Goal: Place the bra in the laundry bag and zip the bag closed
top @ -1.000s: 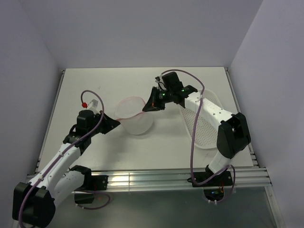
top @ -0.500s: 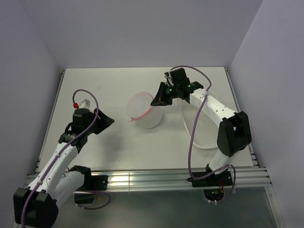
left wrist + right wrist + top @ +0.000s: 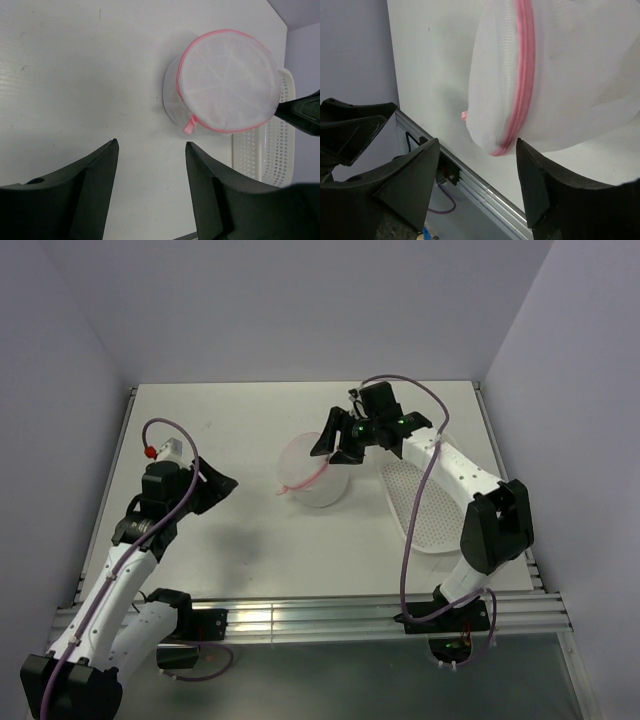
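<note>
The laundry bag (image 3: 314,476), a round white mesh pouch with pink rims, rests on the table near the middle; it also shows at the upper right of the left wrist view (image 3: 227,82) and fills the right wrist view (image 3: 560,75). Its pink zip (image 3: 522,75) looks drawn shut, and the pull tab (image 3: 190,125) hangs at the near-left rim. My right gripper (image 3: 332,452) hovers at the bag's far-right edge, open (image 3: 477,142), gripping nothing. My left gripper (image 3: 222,483) stands well off to the left, open and empty (image 3: 151,145). The bra is hidden from view.
A white perforated plastic basket (image 3: 428,508) lies on the table right of the bag, under the right arm, and shows at the right of the left wrist view (image 3: 265,155). The table's metal front rail (image 3: 485,187) runs below the bag.
Both grippers opened and let go of the laundry bag. The bag shifted right and settled on the table. The left arm drew back to the left, away from it.
</note>
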Controlling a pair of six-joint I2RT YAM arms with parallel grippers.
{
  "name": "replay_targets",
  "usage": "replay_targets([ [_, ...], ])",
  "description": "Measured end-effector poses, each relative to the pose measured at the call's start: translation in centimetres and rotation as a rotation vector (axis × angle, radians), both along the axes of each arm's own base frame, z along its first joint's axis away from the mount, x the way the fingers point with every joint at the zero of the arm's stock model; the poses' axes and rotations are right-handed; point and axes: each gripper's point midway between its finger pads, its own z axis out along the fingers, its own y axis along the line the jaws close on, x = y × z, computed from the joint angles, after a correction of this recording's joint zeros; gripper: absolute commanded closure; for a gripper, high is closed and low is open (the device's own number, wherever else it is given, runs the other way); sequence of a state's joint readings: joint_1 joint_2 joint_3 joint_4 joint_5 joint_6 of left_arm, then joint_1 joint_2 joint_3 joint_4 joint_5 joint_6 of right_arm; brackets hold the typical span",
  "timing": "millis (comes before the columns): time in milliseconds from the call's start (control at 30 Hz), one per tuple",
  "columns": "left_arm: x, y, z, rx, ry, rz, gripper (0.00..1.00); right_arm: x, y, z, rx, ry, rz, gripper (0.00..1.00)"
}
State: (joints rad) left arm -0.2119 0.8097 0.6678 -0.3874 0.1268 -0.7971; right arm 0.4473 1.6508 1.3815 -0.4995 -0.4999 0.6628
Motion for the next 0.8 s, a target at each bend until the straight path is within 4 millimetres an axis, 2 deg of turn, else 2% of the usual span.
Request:
replay_targets([
  [33, 0.0, 0.0, 0.1, 0.000, -0.002, -0.001, 0.37, 0.0, -0.1, 0.2, -0.003, -0.007, -0.005, 0.02],
  [167, 0.2, -0.2, 0.8, -0.001, -0.011, -0.014, 0.36, -0.2, -0.9, 2.1, -0.011, -0.063, -0.029, 0.00],
  [333, 0.7, -0.6, 3.3, 0.000, -0.056, -0.045, 0.33, -1.3, -2.5, 6.0, -0.016, -0.171, -0.071, 0.00],
  [367, 0.8, -0.7, 4.1, 0.002, -0.073, -0.050, 0.30, -1.5, -3.0, 7.0, -0.018, -0.202, -0.082, 0.00],
  [400, 0.9, -0.7, 4.8, 0.005, -0.089, -0.055, 0.23, -1.8, -3.3, 7.8, -0.018, -0.226, -0.091, 0.00],
  [500, 1.0, -0.8, 6.3, 0.015, -0.127, -0.071, 0.10, -2.9, -5.0, 10.7, -0.021, -0.328, -0.135, 0.00],
  [533, 1.0, -0.8, 6.7, 0.019, -0.135, -0.076, 0.03, -3.4, -5.7, 11.6, -0.023, -0.363, -0.152, 0.00],
  [600, 0.9, -0.9, 7.2, 0.021, -0.144, -0.086, 0.02, -4.6, -7.2, 13.3, -0.025, -0.434, -0.192, 0.00],
  [700, 0.8, -0.9, 7.6, 0.030, -0.158, -0.098, 0.01, -6.4, -9.3, 14.3, -0.033, -0.511, -0.244, 0.00],
  [800, 0.5, -0.8, 7.9, 0.037, -0.163, -0.103, 0.01, -8.1, -11.4, 13.6, -0.055, -0.549, -0.304, 0.00],
])
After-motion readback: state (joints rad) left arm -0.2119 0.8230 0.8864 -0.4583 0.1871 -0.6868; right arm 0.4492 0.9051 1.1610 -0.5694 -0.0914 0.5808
